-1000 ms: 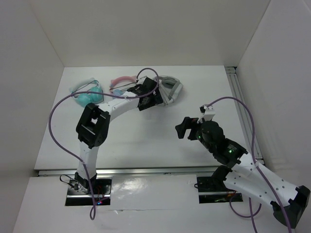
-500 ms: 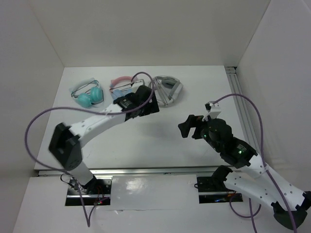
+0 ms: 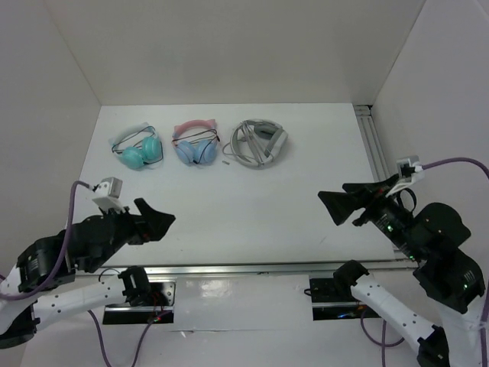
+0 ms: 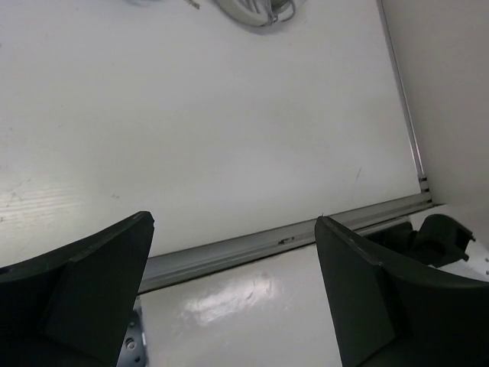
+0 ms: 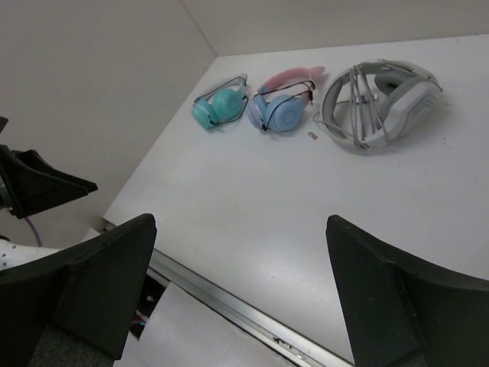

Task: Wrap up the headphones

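The light-grey headphones lie at the back of the white table, right of centre, with their thin grey cable looped across the headband and cups; they also show in the right wrist view and at the top edge of the left wrist view. My left gripper is open and empty, raised over the table's front left edge, far from them. My right gripper is open and empty, raised at the front right and pointing left.
A teal pair of headphones and a pink-banded blue pair lie left of the grey ones in a row. A metal rail runs along the table's front edge and another along the right side. White walls enclose the table.
My left arm has pulled away from the grey headphones, back to the front left edge. My right arm has drawn back to the right and higher. The headphones now lie uncovered.
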`<move>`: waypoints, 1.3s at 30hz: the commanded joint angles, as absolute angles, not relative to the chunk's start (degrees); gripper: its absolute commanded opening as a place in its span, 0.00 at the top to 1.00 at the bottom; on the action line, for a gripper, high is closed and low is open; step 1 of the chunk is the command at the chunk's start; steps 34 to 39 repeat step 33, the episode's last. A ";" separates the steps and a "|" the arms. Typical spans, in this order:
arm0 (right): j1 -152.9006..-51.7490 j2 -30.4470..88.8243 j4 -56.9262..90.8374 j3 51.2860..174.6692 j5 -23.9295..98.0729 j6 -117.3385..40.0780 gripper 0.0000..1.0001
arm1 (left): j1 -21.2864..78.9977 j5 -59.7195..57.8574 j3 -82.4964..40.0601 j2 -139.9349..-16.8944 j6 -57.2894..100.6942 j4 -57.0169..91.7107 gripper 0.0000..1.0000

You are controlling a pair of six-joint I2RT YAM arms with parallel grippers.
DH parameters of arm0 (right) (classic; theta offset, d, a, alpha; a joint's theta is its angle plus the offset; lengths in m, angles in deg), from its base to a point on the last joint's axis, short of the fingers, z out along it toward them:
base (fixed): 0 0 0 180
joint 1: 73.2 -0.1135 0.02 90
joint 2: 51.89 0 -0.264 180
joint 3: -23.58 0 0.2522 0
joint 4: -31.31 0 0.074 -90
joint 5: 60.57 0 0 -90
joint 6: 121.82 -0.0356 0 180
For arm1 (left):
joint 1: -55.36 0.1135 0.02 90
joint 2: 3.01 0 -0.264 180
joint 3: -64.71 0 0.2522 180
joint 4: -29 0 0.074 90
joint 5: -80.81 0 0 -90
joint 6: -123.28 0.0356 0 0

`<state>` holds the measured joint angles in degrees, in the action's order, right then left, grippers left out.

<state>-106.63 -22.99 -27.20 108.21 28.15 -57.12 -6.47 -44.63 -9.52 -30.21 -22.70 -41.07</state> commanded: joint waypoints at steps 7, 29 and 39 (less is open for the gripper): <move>-89.63 -26.22 -46.78 120.04 43.95 -49.39 0.01 | -6.78 -38.30 -12.86 -20.85 -23.32 -52.95 0.00; -90.25 -27.81 -51.62 119.78 33.91 -48.95 0.01 | -2.48 -39.43 -17.34 -16.46 -19.36 -58.94 0.00; -90.25 -27.81 -51.62 119.78 33.91 -48.95 0.01 | -2.48 -39.43 -16.82 -16.46 -19.36 -58.94 0.00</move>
